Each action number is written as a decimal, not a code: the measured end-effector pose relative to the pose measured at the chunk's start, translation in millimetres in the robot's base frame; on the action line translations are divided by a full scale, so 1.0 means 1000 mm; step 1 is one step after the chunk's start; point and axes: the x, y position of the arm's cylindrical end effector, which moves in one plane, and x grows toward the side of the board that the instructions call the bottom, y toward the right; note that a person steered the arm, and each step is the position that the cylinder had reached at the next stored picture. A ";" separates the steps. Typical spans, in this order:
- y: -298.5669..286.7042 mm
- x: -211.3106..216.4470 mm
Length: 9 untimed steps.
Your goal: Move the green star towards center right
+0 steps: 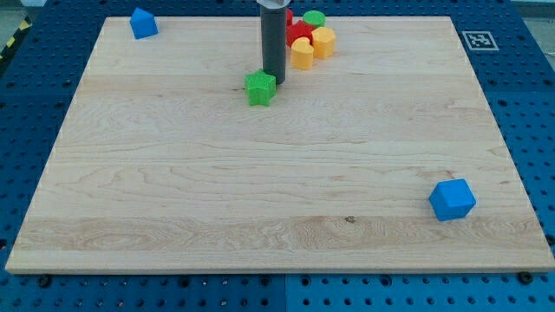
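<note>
The green star [260, 88] lies on the wooden board [277, 173], above centre and a little left of the middle. My tip [275, 81] stands just to the star's upper right, touching or almost touching it. The dark rod rises straight up out of the view's top.
A cluster at the top middle holds a red block [298, 31], a green round block [314, 18] and two yellow blocks [302, 54] [323, 42]. A blue block [143, 23] sits at the top left corner. A blue cube [452, 199] sits at the lower right. A marker tag [478, 40] is at the top right.
</note>
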 end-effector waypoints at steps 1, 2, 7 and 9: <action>0.004 0.002; -0.006 -0.020; -0.053 0.020; 0.000 0.027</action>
